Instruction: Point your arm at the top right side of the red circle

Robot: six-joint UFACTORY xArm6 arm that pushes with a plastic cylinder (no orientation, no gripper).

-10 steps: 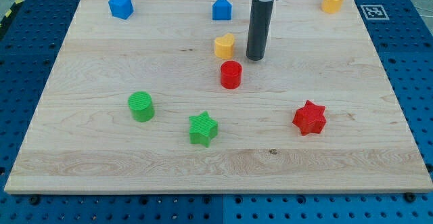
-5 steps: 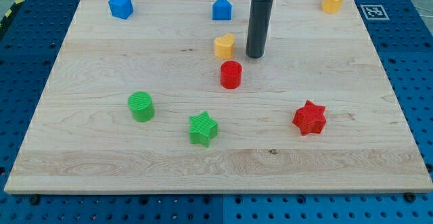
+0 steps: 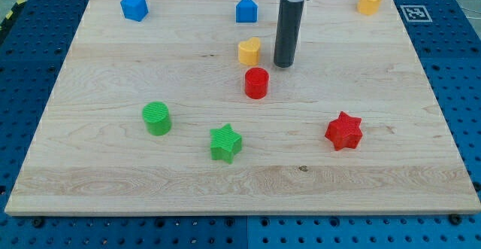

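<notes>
The red circle, a small red plastic cylinder (image 3: 256, 83), stands near the middle of the pale wooden worktop (image 3: 113, 181). My tip (image 3: 282, 65), the lower end of the straight dark rod, rests on the wood just up and to the view's right of it, close but apart from it. There is no pincer on this arm, so no opening or hold can be told; the rod carries nothing.

The rod is in view up to its mounting collar at the view's top edge, so the arm above it cannot be seen. The yellow block beside the rod (image 3: 249, 51) is hard to read; it looks heart-like, and it sits just left of the tip and just above the red cylinder. The other yellow block (image 3: 369, 1), near the top right corner, seems many-sided, though its exact shape is unclear.

Eight blocks lie on the worktop: two red, two yellow, two blue, two green. The second red one is a star (image 3: 344, 131) toward the lower right. The blue ones are a cube at top left and a house-shaped block (image 3: 246, 10) at top centre. The green ones are a cylinder (image 3: 157, 118) and a star (image 3: 225, 143), both lower left of centre.
</notes>
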